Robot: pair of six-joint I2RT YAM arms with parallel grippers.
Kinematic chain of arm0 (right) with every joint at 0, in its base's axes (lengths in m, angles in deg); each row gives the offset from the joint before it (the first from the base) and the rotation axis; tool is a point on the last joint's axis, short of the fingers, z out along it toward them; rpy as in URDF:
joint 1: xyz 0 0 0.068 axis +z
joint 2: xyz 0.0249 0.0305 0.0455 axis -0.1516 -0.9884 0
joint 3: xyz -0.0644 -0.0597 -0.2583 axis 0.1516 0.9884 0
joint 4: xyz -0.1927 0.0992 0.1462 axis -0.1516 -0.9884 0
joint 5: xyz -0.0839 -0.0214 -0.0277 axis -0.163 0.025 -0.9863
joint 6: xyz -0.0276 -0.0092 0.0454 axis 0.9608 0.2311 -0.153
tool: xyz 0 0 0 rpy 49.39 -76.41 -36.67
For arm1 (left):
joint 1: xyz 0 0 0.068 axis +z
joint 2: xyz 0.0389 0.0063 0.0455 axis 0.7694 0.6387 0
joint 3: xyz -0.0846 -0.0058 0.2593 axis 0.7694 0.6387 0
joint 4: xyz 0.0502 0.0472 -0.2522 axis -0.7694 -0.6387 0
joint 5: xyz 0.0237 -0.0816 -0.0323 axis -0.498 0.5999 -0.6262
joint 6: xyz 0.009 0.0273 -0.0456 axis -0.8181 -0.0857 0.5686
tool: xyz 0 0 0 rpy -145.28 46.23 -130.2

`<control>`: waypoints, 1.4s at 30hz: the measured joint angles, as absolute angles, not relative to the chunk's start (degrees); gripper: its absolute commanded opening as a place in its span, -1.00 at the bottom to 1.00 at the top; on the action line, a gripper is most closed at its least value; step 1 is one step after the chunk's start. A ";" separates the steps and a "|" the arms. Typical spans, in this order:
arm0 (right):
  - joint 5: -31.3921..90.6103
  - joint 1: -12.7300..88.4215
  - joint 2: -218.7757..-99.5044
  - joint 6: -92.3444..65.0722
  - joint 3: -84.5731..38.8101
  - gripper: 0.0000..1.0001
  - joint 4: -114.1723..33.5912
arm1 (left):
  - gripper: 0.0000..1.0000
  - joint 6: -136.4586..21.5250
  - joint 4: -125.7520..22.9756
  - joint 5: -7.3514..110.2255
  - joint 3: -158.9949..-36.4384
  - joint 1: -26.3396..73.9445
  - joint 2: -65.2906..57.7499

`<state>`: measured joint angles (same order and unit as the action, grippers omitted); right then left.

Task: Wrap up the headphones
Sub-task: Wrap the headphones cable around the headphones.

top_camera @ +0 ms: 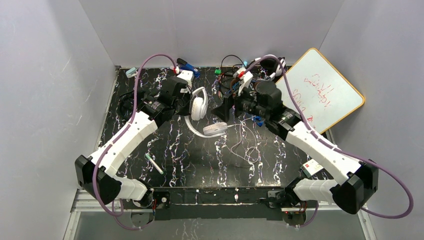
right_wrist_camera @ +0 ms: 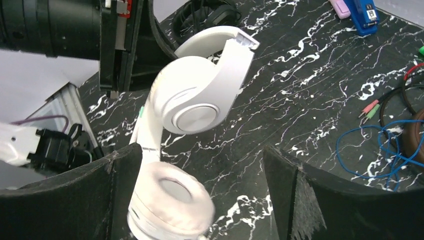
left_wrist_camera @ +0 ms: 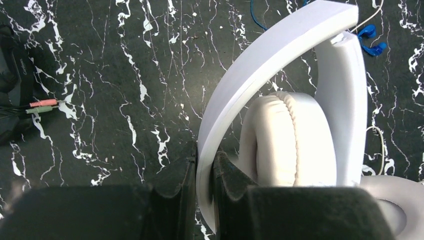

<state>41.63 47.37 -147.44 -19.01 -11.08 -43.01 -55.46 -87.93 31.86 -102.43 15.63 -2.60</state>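
Black marble-patterned tabletop (top_camera: 200, 165) with white veins forms the work surface, enclosed by pale grey walls. Locate the white over-ear headphones (top_camera: 199, 107) near the middle of the tabletop, toward its far side, between the two arms. One padded ear cup (left_wrist_camera: 287, 140) is raised clear of the surface. The second ear cup (right_wrist_camera: 170, 205) hangs lower and appears blurred, so you cannot tell whether it touches the tabletop.

The left gripper (left_wrist_camera: 205, 167) is clamped on the flat white headband (left_wrist_camera: 260, 65), with one black finger on each face of the band. The right gripper (right_wrist_camera: 202, 160) stands wide open and holds nothing. Its two black fingers flank the lower ear cup, which sits closer to the finger on the left of the right wrist view.

A thin white cord (top_camera: 248, 150) lies in loose loops on the tabletop in front of the right arm. Further out:
- Pink and green jack plugs (left_wrist_camera: 44, 106) rest on the surface.
- A tangle of blue cable (right_wrist_camera: 370, 150) lies beside the right gripper.
- A green-and-white pen (top_camera: 154, 164) lies near the left arm.
- A yellow-framed whiteboard (top_camera: 325, 95) with red writing leans at the right wall.
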 measured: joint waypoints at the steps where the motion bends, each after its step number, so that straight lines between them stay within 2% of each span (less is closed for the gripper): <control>1: 38.70 48.97 -147.66 -19.82 -11.08 0.97 -42.92 | -1.00 -54.78 -87.91 31.52 -102.43 15.58 -2.51; 7: 20.27 61.25 -151.16 -22.39 -11.08 0.97 -39.44 | -1.00 -50.33 -87.88 30.29 -102.43 14.75 -0.74; 14: 6.05 65.36 -157.32 -23.36 -11.12 0.97 -35.82 | -1.00 -47.27 -87.91 30.20 -102.43 13.57 -0.11; 26: -2.85 66.89 -159.55 -24.49 -10.12 0.97 -30.99 | -1.00 -45.28 -87.08 30.49 -102.43 13.46 -0.11; 28: -4.64 66.98 -159.31 -24.32 -9.99 0.91 -31.16 | -1.00 -45.67 -86.70 30.31 -102.43 13.44 -0.11; 33: -6.19 64.31 -153.94 -23.77 -6.23 0.75 -33.94 | -1.00 -47.70 -86.33 27.89 -102.43 13.48 -0.13; 38: -5.95 56.03 -146.81 -23.33 -2.64 0.77 -36.14 | -1.00 -50.48 -86.99 26.79 -102.43 13.42 -0.22; 42: -1.34 49.14 -146.35 -23.55 -3.47 0.84 -38.85 | -1.00 -51.51 -87.01 28.08 -102.43 13.35 -0.26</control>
<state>-1.34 49.14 -146.35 -23.55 -3.47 -38.85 -51.51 -87.01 28.08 -102.43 13.35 -0.26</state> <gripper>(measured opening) 0.894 0.099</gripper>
